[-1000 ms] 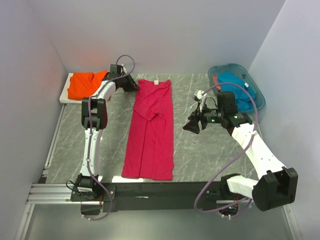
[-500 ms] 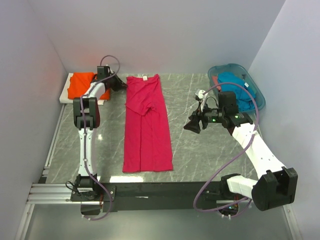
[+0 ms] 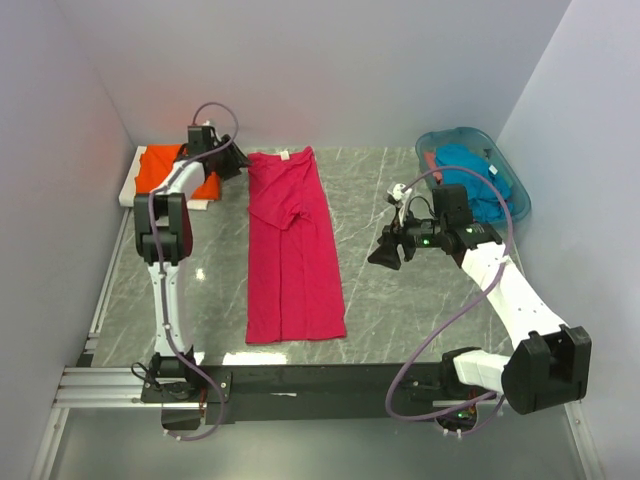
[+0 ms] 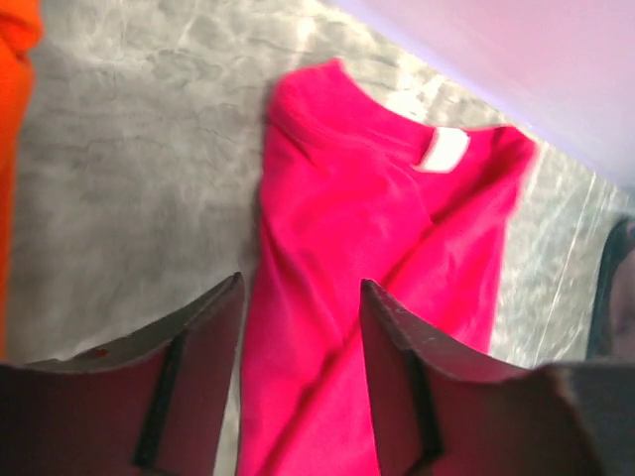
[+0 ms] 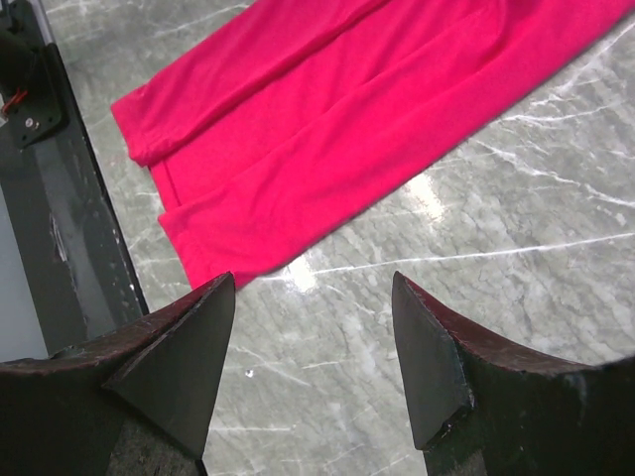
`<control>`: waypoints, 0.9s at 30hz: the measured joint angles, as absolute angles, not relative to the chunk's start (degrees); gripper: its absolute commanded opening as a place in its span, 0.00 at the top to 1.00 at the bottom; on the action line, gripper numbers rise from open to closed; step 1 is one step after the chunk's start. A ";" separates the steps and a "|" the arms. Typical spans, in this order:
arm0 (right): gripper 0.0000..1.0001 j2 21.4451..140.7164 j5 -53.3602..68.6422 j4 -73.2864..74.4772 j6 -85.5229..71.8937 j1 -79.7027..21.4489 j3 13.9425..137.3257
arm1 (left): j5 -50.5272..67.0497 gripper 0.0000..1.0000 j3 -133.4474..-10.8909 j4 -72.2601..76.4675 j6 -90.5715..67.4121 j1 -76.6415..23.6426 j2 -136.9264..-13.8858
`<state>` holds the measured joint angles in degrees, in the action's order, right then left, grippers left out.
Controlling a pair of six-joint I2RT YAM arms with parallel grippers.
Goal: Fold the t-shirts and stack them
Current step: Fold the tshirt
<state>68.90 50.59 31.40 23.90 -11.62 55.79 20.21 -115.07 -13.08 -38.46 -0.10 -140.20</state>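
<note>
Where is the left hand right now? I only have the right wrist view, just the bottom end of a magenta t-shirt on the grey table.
Observer: The left hand hovers over the collar end of the magenta t-shirt, open, holding nothing.
Operator: Any other shirts around?
Observer: An orange t-shirt lies on a white board in the far left corner.
Operator: And a third?
Observer: A teal-blue t-shirt sits bunched in the teal basket at the far right.
</note>
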 measured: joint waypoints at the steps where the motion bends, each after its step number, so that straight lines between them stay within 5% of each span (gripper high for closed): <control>1: 0.29 68.99 50.48 31.51 23.97 -11.62 55.79 | 19.79 0.42 -113.51 -13.04 -37.30 -0.10 -138.10; 11: 0.27 70.35 47.03 34.87 33.28 -15.66 55.16 | 12.19 0.23 -79.85 -0.97 -25.36 -0.73 -98.91; 16: 0.23 68.31 40.32 34.22 37.67 -24.95 51.99 | 10.68 0.01 -70.94 3.90 -20.64 -1.67 -81.47; 18: 0.13 66.00 37.71 32.29 38.61 -28.51 50.41 | 10.59 0.01 -67.55 5.17 -20.03 -1.69 -76.60; 23: 0.15 60.34 34.54 25.47 38.30 -30.98 48.31 | 11.42 0.06 -60.42 3.11 -19.46 -0.95 -69.95; 27: 0.15 66.78 38.26 29.54 39.13 -30.98 55.44 | 16.58 0.08 -57.93 -0.91 -20.99 0.25 -70.91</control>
